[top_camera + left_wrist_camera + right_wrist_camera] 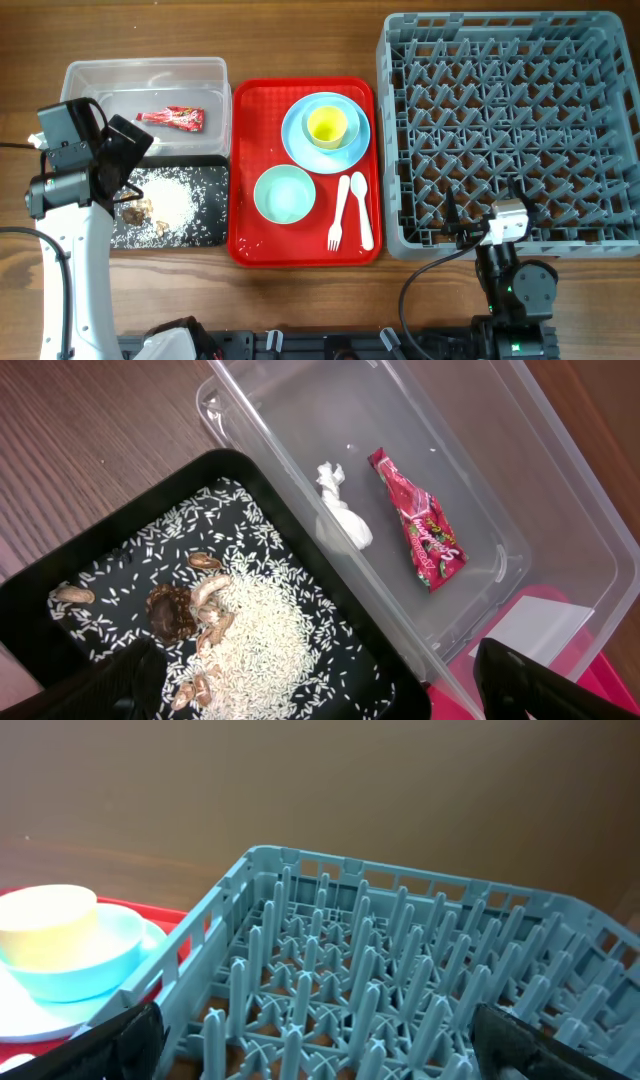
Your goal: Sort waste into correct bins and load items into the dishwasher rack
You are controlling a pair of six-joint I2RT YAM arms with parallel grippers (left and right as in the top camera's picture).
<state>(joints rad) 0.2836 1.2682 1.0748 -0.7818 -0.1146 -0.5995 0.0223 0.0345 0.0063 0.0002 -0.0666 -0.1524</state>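
Left gripper [320,695] spread wide, empty, over black tray [90,560] of rice [270,650] (brown bits [172,610] mixed in), red wrapper [420,525] and white scrap [342,522] inside clear tub [480,450], right gripper [320,1055] likewise parted and empty beside grey rack [350,950]

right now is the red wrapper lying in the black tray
No, the red wrapper lies in the clear tub, next to the white scrap.
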